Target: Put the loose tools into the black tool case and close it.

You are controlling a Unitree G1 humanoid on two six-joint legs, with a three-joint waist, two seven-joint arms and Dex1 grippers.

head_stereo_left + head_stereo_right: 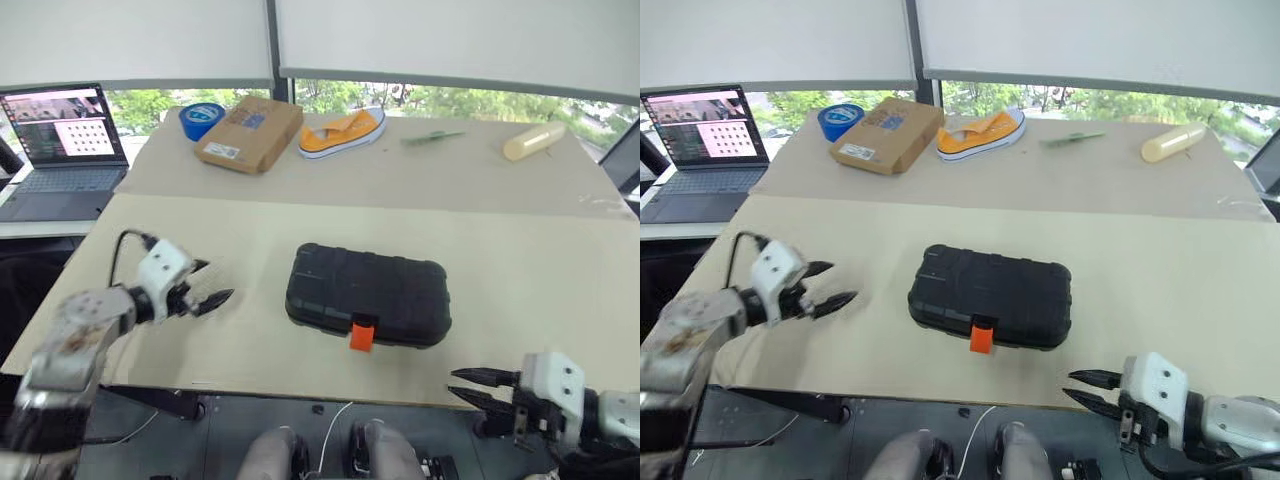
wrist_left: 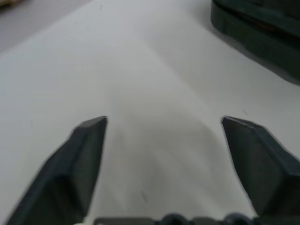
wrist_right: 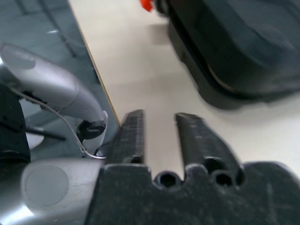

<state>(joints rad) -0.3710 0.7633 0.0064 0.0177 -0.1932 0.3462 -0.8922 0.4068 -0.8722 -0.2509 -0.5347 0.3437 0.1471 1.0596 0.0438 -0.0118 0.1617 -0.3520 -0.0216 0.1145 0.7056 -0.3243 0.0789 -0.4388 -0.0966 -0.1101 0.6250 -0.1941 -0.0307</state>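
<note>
Case position: the black tool case [image 1: 367,295] lies shut on the worktop [image 1: 520,270], lid down, near the front edge and roughly midway between the two arms.
Case long axis: it runs across the robot's front, left to right, tilted slightly so that the right end sits a little nearer the front edge.
Latch: the small orange latch [image 1: 362,334] sits on the case's front long side, facing the robot, and sticks out from the shell.
Loose tools: none lie on the bare worktop around the case, so I judge them to be already inside and the task close to done.
Left hand: the left hand [image 1: 212,287] hovers over the worktop to the case's left, apart from it, its fingers spread wide with nothing between them; they point toward the case's left end.
Right hand: the right hand [image 1: 478,387] hangs at the worktop's front edge, below and to the right of the case's right corner, its fingers nearly pressed together with a narrow gap and nothing in it.
Which arm is nearer: both stand off from the case; the left is level with its long side, while the right is off the worktop's edge.
Deciding relation: the latch faces the robot between the two arms, so any final press on it would come from the front, inward.
Background: a cardboard box [image 1: 249,132], a shoe [image 1: 343,133] and a laptop [image 1: 62,145] lie far behind, clear of the work.
</note>
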